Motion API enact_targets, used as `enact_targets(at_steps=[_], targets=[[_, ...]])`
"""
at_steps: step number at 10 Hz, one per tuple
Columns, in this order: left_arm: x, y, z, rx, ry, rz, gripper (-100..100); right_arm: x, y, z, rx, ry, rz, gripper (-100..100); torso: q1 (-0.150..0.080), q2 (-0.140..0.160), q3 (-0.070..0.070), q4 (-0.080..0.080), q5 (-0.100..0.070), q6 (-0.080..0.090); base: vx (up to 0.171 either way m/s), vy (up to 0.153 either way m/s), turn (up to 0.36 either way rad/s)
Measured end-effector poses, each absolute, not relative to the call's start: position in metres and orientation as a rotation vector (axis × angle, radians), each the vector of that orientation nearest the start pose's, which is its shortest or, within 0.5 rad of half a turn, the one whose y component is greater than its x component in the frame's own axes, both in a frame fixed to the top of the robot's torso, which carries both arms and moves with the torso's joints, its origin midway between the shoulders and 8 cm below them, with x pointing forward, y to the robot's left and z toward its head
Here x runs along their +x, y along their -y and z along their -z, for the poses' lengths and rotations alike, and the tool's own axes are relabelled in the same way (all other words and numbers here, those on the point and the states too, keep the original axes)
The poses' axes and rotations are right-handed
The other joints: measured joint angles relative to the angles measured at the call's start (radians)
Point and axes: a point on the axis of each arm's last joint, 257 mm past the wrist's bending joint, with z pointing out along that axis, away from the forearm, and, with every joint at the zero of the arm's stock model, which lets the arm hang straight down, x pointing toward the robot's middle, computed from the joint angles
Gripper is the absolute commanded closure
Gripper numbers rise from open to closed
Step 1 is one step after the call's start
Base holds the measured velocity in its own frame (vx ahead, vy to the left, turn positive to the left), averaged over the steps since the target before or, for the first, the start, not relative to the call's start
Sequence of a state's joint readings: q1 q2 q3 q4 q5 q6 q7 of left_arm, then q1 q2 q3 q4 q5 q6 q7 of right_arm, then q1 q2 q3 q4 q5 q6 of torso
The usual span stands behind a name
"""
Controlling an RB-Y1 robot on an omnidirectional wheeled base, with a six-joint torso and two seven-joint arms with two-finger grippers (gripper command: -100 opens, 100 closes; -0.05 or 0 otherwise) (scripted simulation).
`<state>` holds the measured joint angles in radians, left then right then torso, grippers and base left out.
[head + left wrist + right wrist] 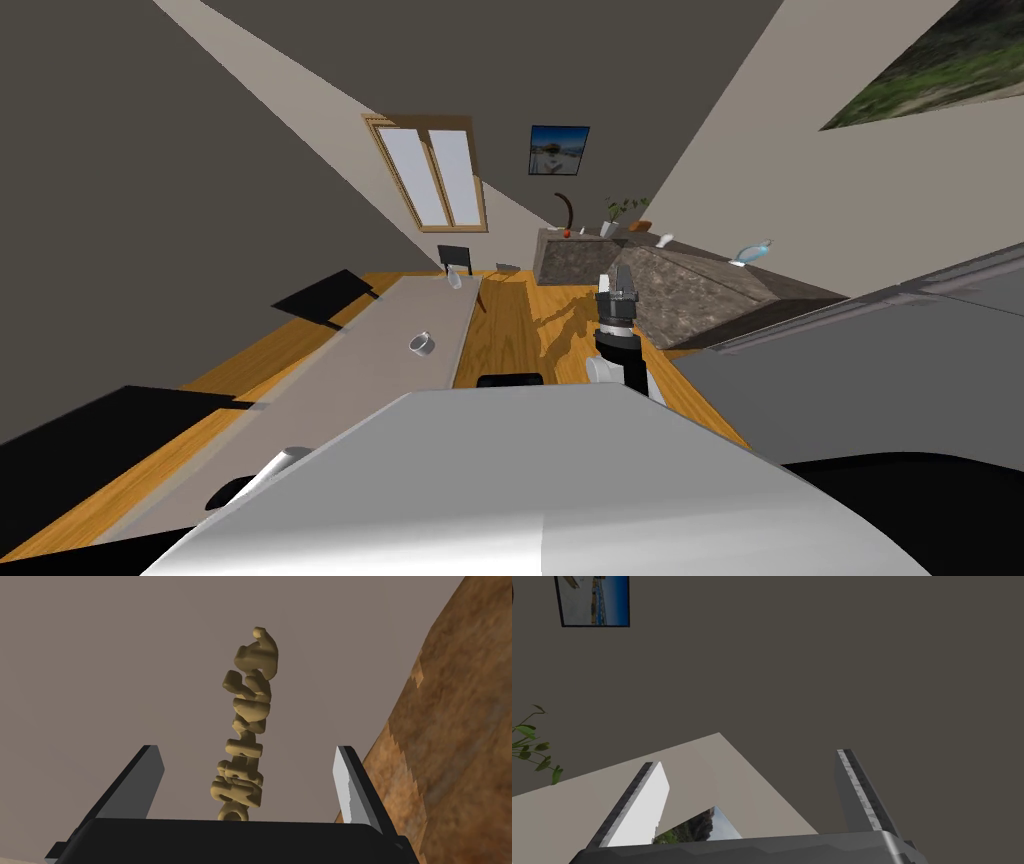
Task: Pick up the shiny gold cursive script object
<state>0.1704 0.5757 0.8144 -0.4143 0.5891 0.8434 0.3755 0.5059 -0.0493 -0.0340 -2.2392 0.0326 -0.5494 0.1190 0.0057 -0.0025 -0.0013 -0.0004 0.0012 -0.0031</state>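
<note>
Gold script point(250, 706): lies on the grey-brown table point(125, 651), between the fingers of the left gripper point(247, 747), touches neither. Near end hidden behind the gripper's dark body; far end runs straight away from it. Letters too lumpy to read. Left fingers point(350, 791) spread wide, released, grasp nothing. Farther right in the head view, right gripper point(620, 282) hangs raised in front of the counter point(690, 290); fingers point(644, 801) likewise apart, empty. Small pale items on the counter's far right too tiny to name.

Table top plain and matte, with a mottled brown surface point(460, 751) past its edge, outside one finger. In the head view: long table at left, stone-patterned counter at right, wood floor between, dark walls point(150, 150), window point(432, 172) on the far wall.

Counts: one script. On the table, one cup point(423, 344) and one glass point(455, 279). Around the table, four black shapes point(325, 295), flat and hard to make out. On the counter, one red apple point(567, 232) and one plant point(625, 208). Two pictures point(558, 150), the one at far right cut off by the edge.
</note>
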Motion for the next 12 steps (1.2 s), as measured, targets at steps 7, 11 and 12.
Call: enact_targets(at_steps=[7,11,12], targets=[[-0.022,-0.57,0.584,-3.11,0.148,-0.127,-100,0.343,0.283,-0.014,0.546,-0.694,-1.139,0,-0.003,-0.003,-0.002,-0.001,-0.001,0.0,0.023,0.019,0.083],[0.002,-0.565,0.589,-3.1,-0.025,-0.128,-100,0.342,0.283,-0.014,0.546,-0.694,-1.139,0,0.0,-0.009,-0.005,-0.002,0.0,-0.001,0.083,0.043,0.302],[0.004,-0.564,0.589,-3.098,-0.044,-0.129,-100,0.342,0.283,-0.014,0.546,-0.694,-1.139,0,-0.002,-0.006,-0.004,-0.001,0.0,0.0,0.072,0.029,0.321]])
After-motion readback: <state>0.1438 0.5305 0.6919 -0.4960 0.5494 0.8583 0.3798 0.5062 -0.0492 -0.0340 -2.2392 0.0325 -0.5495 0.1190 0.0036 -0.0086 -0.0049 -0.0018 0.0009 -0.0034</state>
